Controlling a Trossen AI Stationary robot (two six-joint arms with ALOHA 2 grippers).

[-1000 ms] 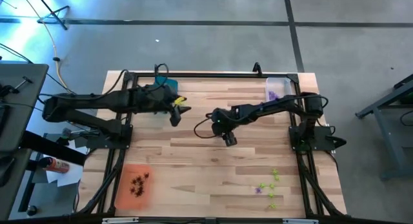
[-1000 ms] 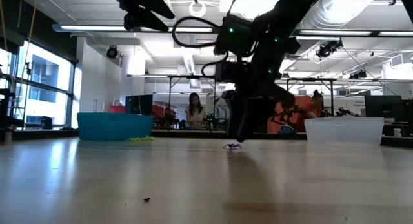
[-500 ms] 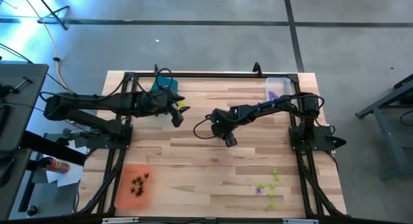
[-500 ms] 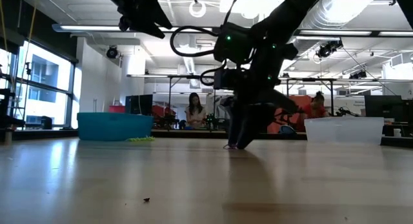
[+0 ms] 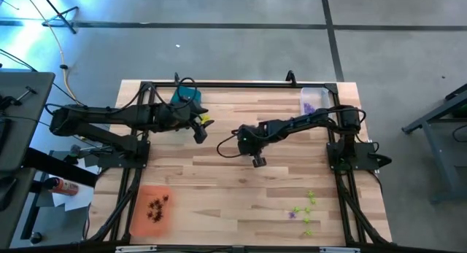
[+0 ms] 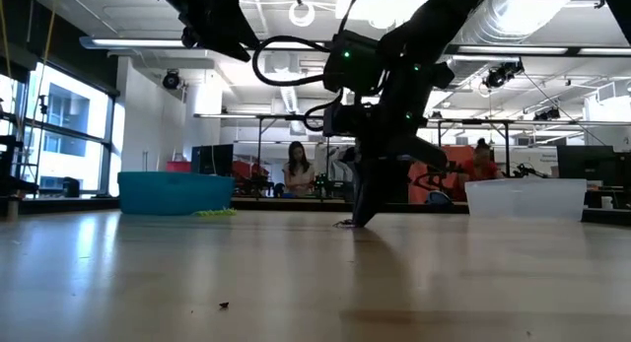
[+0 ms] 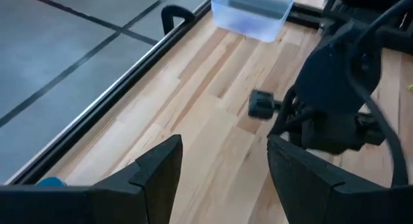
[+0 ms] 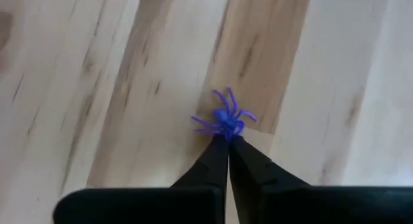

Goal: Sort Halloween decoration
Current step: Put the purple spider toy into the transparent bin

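at mid-table the right gripper [image 8: 228,141] pinches a purple spider [image 8: 224,119]; left gripper [image 7: 222,169] spread

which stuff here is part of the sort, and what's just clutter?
Part of the job:
- purple spider, pinched by the shut right gripper mid-table
- loose green and purple trinkets
- dark trinkets in the orange tray
- clear tray, teal tray
- left gripper, open, above the table

Just around:
- people behind the table
- red can off the table
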